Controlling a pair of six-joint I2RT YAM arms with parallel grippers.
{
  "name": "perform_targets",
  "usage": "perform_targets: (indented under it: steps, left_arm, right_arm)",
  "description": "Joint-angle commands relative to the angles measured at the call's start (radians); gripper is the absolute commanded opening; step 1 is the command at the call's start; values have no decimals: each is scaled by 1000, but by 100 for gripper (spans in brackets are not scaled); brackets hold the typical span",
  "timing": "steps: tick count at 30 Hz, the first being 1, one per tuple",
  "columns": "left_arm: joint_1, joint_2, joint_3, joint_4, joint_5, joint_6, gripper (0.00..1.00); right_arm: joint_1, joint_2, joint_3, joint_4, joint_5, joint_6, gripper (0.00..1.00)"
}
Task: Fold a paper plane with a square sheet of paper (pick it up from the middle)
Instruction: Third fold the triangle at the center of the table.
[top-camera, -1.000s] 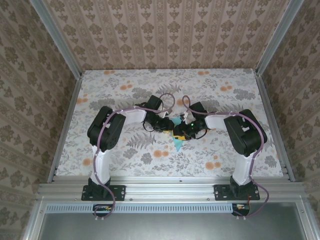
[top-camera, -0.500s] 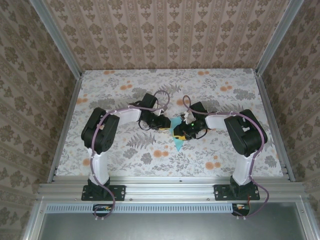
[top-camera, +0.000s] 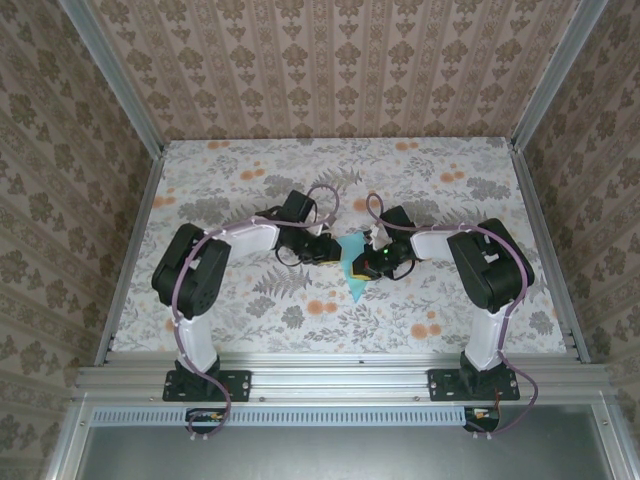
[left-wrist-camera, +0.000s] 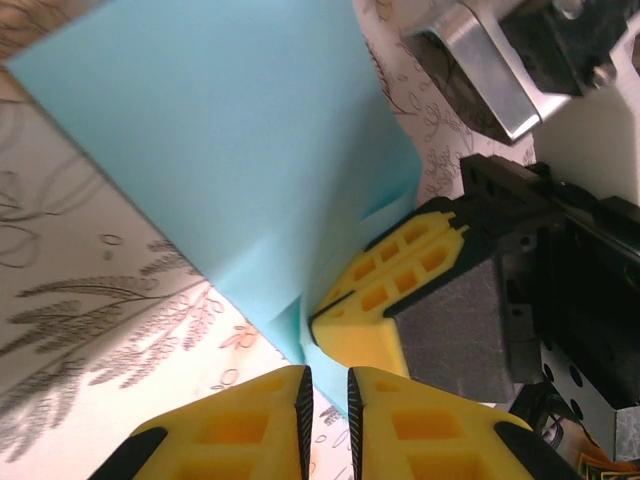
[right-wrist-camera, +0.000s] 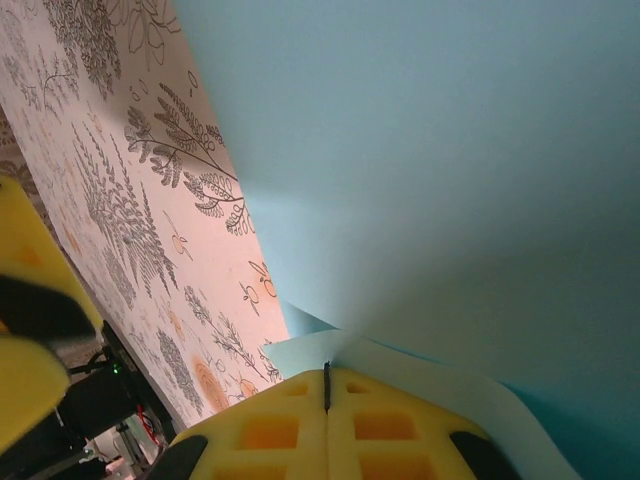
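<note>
Both arms are reaching in over the middle of the counter (top-camera: 250, 190): the left arm (top-camera: 245, 235) from one side, the right arm (top-camera: 440, 240) from the other. The left jaws and the right jaws sit just beside each other, tips facing. Between them is the folded paper (top-camera: 355, 283), light turquoise, its pointed end sticking out on the near side of the right jaws, toward the arm bases.

From the left wrist, the paper (left-wrist-camera: 220, 150) rises ahead of the left jaws as a tilted sheet, off the floral counter (left-wrist-camera: 80, 300). Its lower edge comes down right at their tips. Those jaws are nearly together, with only a thin slit between the yellow fingers (left-wrist-camera: 240, 420). I cannot tell whether they are pinching the paper. Just beyond, the yellow fingers (left-wrist-camera: 385, 285) of the right jaws press against the paper's lower corner.

From the right wrist, the right jaws are fully together. They are clamped on the paper (right-wrist-camera: 450, 150), with a pale folded edge coming straight out of the seam.
</note>
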Motion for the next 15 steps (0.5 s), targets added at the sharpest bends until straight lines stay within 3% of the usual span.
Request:
perform_targets:
  steps: [1,15]
  left_arm:
    - [-23,-1,1,19,11,-22,19]
    - [-75,64,-40,122,-7,-104,14]
  right_arm:
    - [5,31,-27,-28,40,-8,2]
    - [5,26,-39,-28,39,-10,0]
